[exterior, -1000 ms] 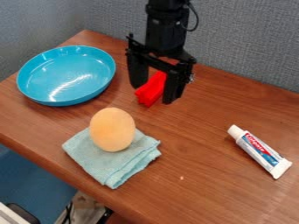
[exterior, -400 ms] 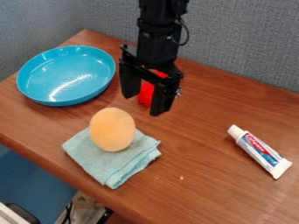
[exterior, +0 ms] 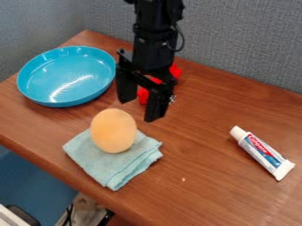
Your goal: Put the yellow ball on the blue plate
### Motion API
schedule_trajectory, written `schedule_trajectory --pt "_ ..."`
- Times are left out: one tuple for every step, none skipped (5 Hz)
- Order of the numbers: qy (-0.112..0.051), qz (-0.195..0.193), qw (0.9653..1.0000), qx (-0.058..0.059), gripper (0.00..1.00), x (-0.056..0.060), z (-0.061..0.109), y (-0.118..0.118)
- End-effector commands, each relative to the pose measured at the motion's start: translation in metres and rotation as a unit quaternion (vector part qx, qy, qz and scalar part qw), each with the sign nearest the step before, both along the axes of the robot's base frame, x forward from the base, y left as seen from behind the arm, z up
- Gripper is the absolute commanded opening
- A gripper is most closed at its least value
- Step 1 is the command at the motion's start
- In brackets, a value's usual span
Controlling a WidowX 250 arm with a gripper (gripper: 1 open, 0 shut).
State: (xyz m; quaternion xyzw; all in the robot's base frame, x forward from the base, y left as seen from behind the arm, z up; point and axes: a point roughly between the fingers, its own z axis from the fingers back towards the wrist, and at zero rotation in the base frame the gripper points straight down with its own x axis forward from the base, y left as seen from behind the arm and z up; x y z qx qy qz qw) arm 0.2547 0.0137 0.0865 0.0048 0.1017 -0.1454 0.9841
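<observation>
1. Fingers of the black robot gripper (exterior: 141, 95) are spread apart, and I can see nothing pinched between them.
2. Compared with the earlier frames, the gripper now sits lower and further forward, nearer the smooth, matte yellow-orange ball (exterior: 113, 131), though still apart from it.
3. More of the bright red block (exterior: 175, 71) now shows at the right of the gripper; the rest is partly hidden behind the black fingers.
4. The ball has not moved: it rests on the folded, light teal cloth (exterior: 112, 159) near the front edge of the brown wooden table (exterior: 213, 168).
5. The round, shallow, glossy blue plastic plate (exterior: 66, 76) also keeps its place, behind the ball and towards the left of the view, with its raised rim facing up.
6. On the right lies a white tube with a red and blue label (exterior: 262, 152), in the same spot as before; its lettering reads "Colgate".
7. No other writing is legible. A grey fabric-like panel (exterior: 242, 40) stands behind the table.
</observation>
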Motion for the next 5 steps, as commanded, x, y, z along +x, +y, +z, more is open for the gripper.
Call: schedule_trajectory --pt "-0.026 -0.014 0.9995 0.006 1.00 -0.002 0.012 0.009" --pt "-0.026 -0.032 0.9991 0.005 1.00 -0.006 0.012 0.012" --pt "-0.025 -0.044 0.9987 0.004 1.00 -0.009 0.011 0.015" --pt "-0.025 -0.059 0.9979 0.003 1.00 -0.012 0.009 0.019" --pt "-0.024 -0.073 0.9970 0.002 1.00 -0.015 0.007 0.023"
